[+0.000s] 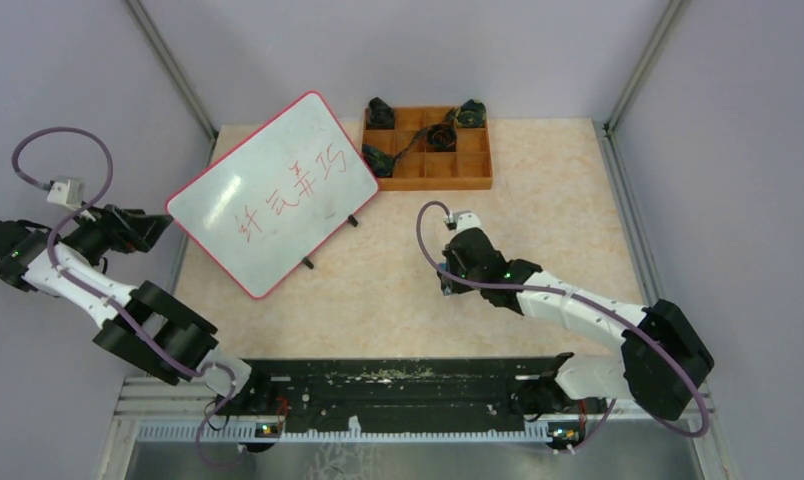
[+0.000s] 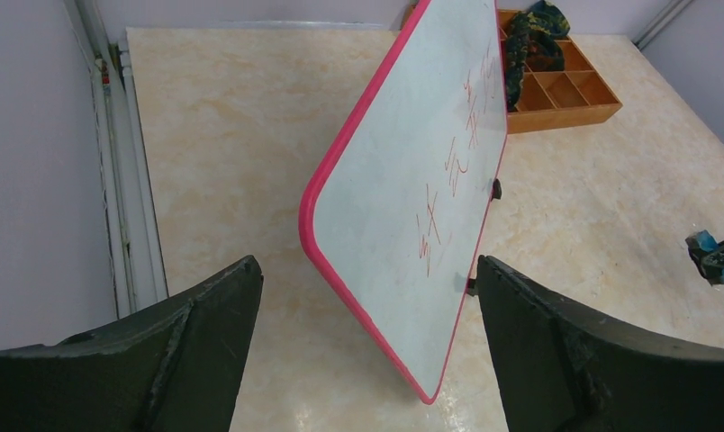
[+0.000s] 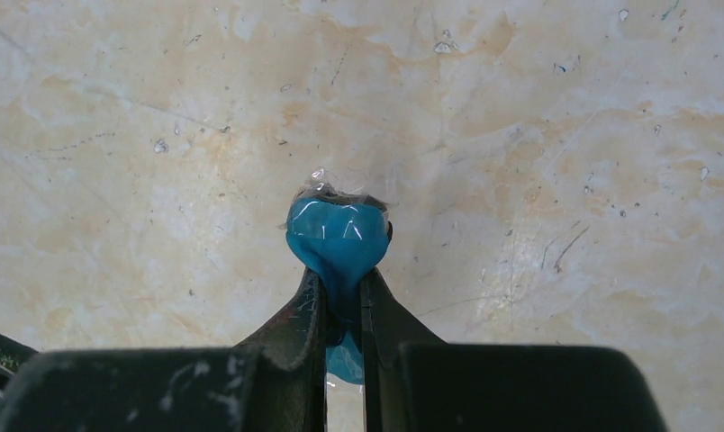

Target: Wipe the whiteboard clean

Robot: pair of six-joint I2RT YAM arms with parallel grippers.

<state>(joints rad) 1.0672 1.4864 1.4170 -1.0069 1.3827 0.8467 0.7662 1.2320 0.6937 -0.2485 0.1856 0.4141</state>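
Note:
The whiteboard (image 1: 278,190) stands tilted on small black feet at the back left of the table. It has a red rim and red handwriting across its middle. It also shows in the left wrist view (image 2: 403,189). My left gripper (image 1: 156,225) is open and empty, just left of the board's left corner; in the left wrist view (image 2: 367,270) the board's near corner lies between the spread fingers without touching them. My right gripper (image 1: 450,272) is over the bare table right of the board, pointing down. It is shut on a blue soft eraser (image 3: 339,236), also seen in the left wrist view (image 2: 706,245).
A brown compartmented wooden tray (image 1: 473,172) with dark camouflage-patterned items (image 1: 440,135) stands at the back, just right of the board, also in the left wrist view (image 2: 565,110). Grey walls and metal rails (image 1: 178,90) border the table. A black rail (image 1: 398,385) runs along the near edge.

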